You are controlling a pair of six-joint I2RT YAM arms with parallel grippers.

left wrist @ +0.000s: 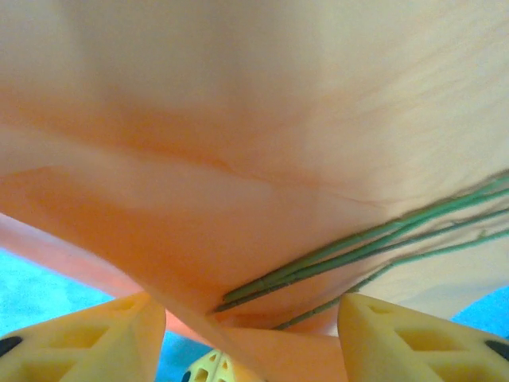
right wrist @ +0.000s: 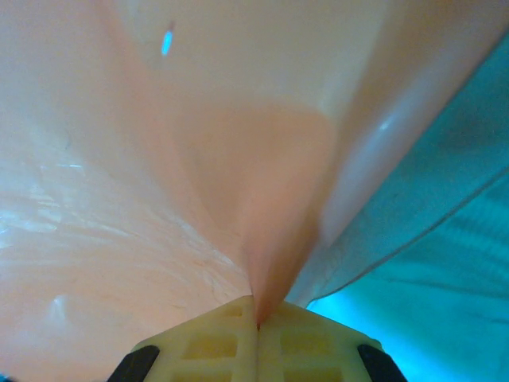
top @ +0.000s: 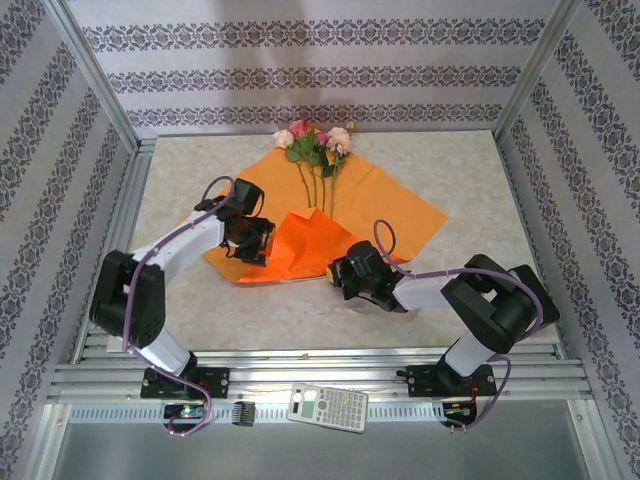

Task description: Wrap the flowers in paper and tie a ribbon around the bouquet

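Orange paper (top: 400,205); right arm (top: 432,290) probably low.

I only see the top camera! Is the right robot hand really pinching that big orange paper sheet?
Observer: Yes, its wrist camera shows the right gripper shut on a fold of the thin orange paper sheet.
Operator: And the left one?
Observer: The left gripper is open; its yellow fingers stand apart with paper between them.
Operator: Where do the stems go?
Observer: The thin green flower stems lie against the paper, ending just ahead of those fingers.

Overhead view; wrist close-ups on paper (left wrist: 238,119)
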